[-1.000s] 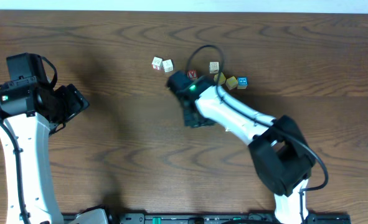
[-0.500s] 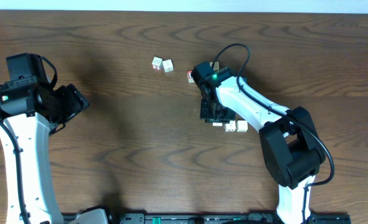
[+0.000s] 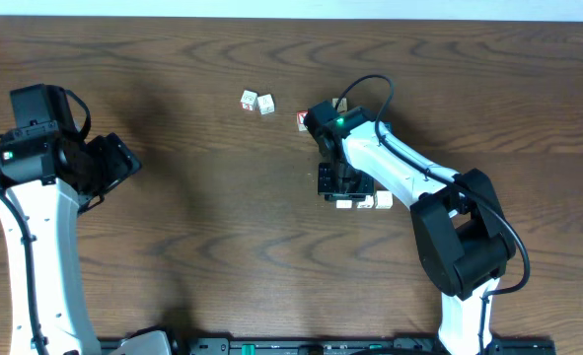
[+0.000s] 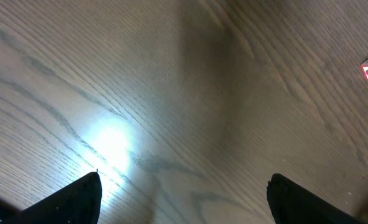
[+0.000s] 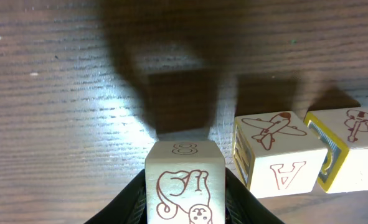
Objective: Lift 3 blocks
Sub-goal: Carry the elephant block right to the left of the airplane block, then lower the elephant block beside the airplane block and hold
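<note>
Jaws of my right gripper (image 5: pixel 185 200) clamp one cream block (image 5: pixel 185 174), its shadow on the wooden table (image 5: pixel 59 93); a second block (image 5: pixel 274 155) and a third block (image 5: pixel 352 146) sit touching each other, just beside it. My left gripper (image 4: pixel 184 193) gapes wide, empty.

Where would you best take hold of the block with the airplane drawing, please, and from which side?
Probably come from above and pinch the airplane block across its A face and the opposite far face. One side is blocked by the guitar block, and the right gripper, shut on the monkey block, crowds the other.
</note>
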You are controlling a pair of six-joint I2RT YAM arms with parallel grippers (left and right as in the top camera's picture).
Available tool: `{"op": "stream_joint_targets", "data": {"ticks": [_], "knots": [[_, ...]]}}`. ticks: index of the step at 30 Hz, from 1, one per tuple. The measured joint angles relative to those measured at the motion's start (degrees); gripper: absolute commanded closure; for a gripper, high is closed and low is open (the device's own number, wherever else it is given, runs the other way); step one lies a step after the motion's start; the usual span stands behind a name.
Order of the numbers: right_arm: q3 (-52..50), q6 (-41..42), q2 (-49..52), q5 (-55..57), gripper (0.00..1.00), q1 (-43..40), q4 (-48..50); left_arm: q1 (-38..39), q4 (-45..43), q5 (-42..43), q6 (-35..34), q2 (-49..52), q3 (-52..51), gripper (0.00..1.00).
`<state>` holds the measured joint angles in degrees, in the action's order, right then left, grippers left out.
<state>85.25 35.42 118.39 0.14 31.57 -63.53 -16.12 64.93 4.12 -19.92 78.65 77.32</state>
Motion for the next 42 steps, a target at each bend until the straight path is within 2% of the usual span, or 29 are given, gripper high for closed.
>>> {"op": "stream_joint_targets", "data": {"ticks": [16, 24, 42], "knots": [[0.00, -1.38, 0.00, 0.57, 0.65, 0.00, 0.39, 0.00, 0.00, 0.00, 0.00, 0.02, 0.00, 0.15], [0.00, -1.44, 0.00, 0.74, 0.70, 0.00, 0.57, 0.00, 0.00, 0.00, 0.00, 0.02, 0.00, 0.15], [0.00, -1.55, 0.00, 1.14, 0.73, 0.00, 1.16, 0.00, 0.00, 0.00, 0.00, 0.00, 0.00, 0.15]]}}
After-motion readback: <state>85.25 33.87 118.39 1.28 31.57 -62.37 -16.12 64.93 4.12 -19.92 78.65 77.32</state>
